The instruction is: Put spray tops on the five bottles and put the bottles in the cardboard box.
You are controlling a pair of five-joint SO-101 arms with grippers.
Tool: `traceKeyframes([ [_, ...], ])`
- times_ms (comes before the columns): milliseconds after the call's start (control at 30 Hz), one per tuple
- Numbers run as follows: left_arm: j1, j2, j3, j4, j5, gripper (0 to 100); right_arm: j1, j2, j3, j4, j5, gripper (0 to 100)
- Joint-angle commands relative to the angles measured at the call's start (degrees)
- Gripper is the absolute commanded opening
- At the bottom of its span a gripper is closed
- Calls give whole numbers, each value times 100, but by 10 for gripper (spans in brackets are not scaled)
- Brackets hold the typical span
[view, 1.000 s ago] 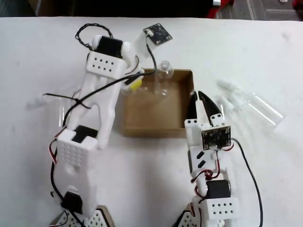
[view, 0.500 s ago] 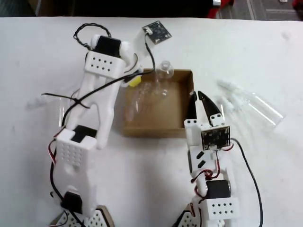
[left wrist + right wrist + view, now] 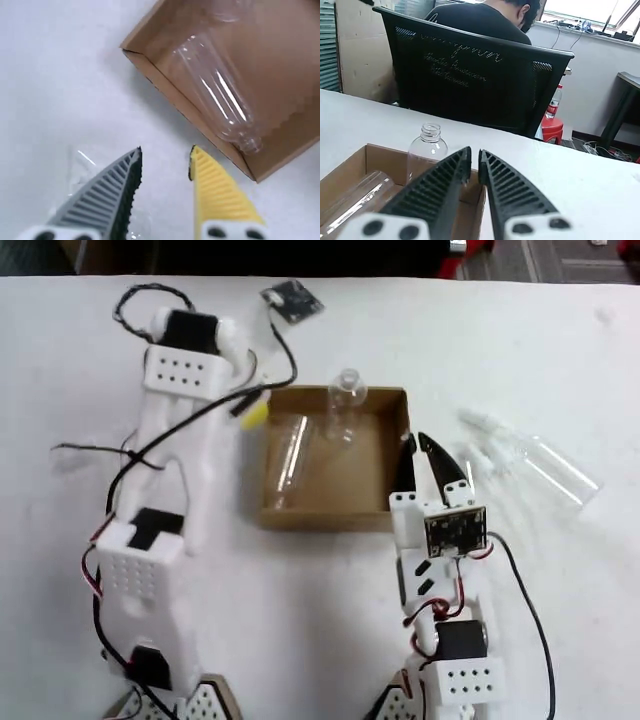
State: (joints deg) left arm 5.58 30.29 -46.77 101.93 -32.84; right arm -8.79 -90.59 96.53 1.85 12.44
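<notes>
Right gripper (image 3: 415,440): just beside right wall of cardboard box (image 3: 330,518), black fingers closed to thin slit, nothing held. Box sits mid-table (image 3: 300,620), between arms. Lying bottle (image 3: 287,458): clear, on its side in box's left part, neck bare, no spray top. Upright bottle (image 3: 345,402): stands inside box against far wall, also topless. Left gripper (image 3: 165,150): over table off box's far-left corner, grey and yellow fingers parted, empty. Loose bottles (image 3: 545,468): lie on table right of box, apart from it.

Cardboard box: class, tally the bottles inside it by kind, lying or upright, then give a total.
lying clear bottle: 1
upright clear bottle: 1
Total in the cardboard box: 2
</notes>
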Motion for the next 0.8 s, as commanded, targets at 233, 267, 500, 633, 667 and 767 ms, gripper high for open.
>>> traceKeyframes([
  [233, 848, -1235, 2356, -519, 1327, 151, -40, 75, 62, -136, 53, 17],
  [267, 831, -1165, 2479, -659, 1477, 151, -40, 75, 62, -136, 53, 17],
  [500, 857, -699, 2690, -976, 2171, 151, -40, 75, 62, -136, 53, 17],
  [633, 936, -690, 2690, -1002, 2233, 151, -40, 75, 62, -136, 53, 17],
  [667, 989, -690, 2690, -976, 2233, 151, -40, 75, 62, -136, 53, 17],
  [767, 1226, -664, 2708, -967, 2224, 151, -40, 75, 62, -136, 53, 17],
])
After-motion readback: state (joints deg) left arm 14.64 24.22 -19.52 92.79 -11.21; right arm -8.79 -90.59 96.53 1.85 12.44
